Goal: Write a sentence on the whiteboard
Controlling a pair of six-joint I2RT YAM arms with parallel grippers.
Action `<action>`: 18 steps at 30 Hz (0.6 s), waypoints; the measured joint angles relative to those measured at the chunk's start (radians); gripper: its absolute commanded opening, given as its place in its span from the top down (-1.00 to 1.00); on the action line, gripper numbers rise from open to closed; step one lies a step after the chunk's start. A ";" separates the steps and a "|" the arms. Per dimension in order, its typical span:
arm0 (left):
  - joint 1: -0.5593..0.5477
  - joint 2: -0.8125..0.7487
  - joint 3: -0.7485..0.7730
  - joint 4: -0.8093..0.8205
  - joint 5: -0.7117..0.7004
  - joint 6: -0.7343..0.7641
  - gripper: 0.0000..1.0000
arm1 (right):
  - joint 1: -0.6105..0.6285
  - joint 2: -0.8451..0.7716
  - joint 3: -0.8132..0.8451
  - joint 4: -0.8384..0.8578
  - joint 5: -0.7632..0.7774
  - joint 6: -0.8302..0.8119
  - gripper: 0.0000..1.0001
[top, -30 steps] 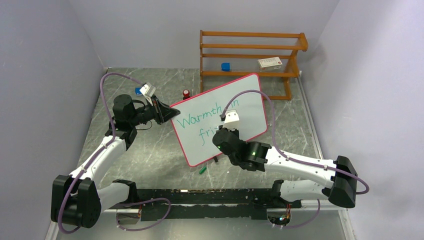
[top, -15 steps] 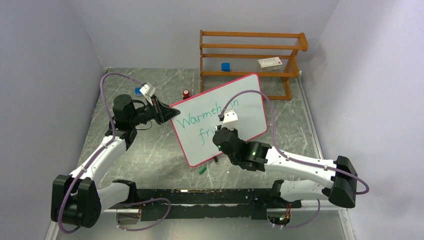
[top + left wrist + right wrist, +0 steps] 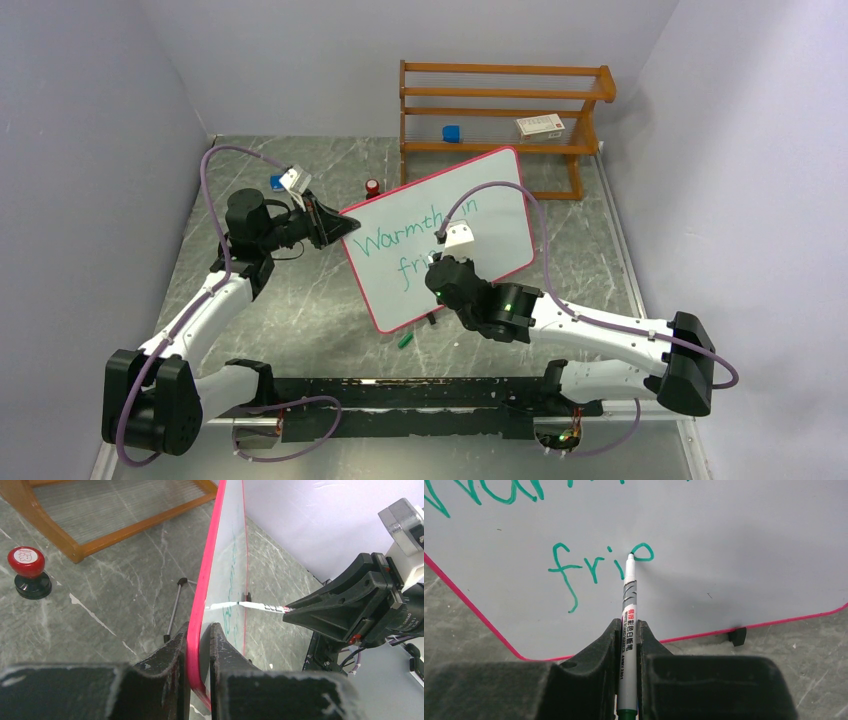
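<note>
The whiteboard (image 3: 495, 205) with a pink-red frame stands tilted up on the table and bears green writing, "Warmth in" above "fri" and a loop. My left gripper (image 3: 335, 226) is shut on the board's left edge (image 3: 205, 585), one finger on each face (image 3: 199, 630). My right gripper (image 3: 438, 272) is shut on a white marker (image 3: 629, 597) with a green end. The marker tip touches the board (image 3: 734, 540) at the left of the loop. The marker (image 3: 260, 607) and the right gripper (image 3: 305, 611) also show in the left wrist view.
A wooden rack (image 3: 500, 110) stands behind the board with a blue block (image 3: 451, 132) and a white box (image 3: 540, 125) on it. A red-topped knob (image 3: 372, 187) sits behind the board's left end. A green cap (image 3: 405, 340) lies on the table in front.
My right gripper has shifted slightly left along the board with the marker. The left arm and the board have not moved.
</note>
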 measured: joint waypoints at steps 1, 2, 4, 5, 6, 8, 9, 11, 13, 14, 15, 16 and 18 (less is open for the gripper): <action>0.000 0.000 0.000 0.000 0.000 0.000 0.90 | 0.000 0.000 0.000 -0.003 -0.003 0.001 1.00; 0.000 0.000 0.000 0.000 0.000 0.000 0.90 | 0.000 0.000 0.000 -0.006 -0.006 0.001 1.00; 0.000 0.000 0.000 0.000 0.000 0.000 0.90 | 0.000 0.000 0.000 -0.011 -0.011 0.003 1.00; 0.000 0.000 0.000 0.000 0.000 0.000 0.90 | 0.000 0.000 0.000 -0.015 -0.013 0.004 1.00; 0.000 0.000 0.000 0.000 0.000 0.000 0.90 | 0.001 0.000 0.000 -0.017 -0.015 0.005 1.00; 0.000 0.000 0.000 0.000 0.000 0.000 0.90 | 0.001 0.000 0.000 -0.023 -0.018 0.007 1.00; 0.000 0.000 0.000 0.000 0.000 0.000 0.90 | 0.001 0.000 0.000 -0.026 -0.021 0.008 1.00; 0.000 0.000 0.000 0.000 0.000 0.000 0.90 | 0.001 0.000 -0.001 -0.035 -0.023 0.012 1.00; 0.000 0.000 0.000 0.000 0.000 0.000 0.90 | 0.001 0.000 -0.002 -0.042 -0.026 0.015 1.00; 0.000 0.000 0.000 0.000 0.000 0.000 0.90 | 0.001 0.000 -0.002 -0.046 -0.026 0.016 1.00; 0.000 0.000 0.000 0.000 0.000 0.000 0.90 | 0.001 0.000 -0.002 -0.050 -0.026 0.019 1.00; 0.000 0.000 0.000 0.000 0.000 0.000 0.90 | 0.001 0.000 -0.002 -0.055 -0.026 0.021 1.00; 0.000 0.000 0.000 0.000 0.000 0.000 0.90 | 0.002 0.000 -0.002 -0.061 -0.026 0.025 1.00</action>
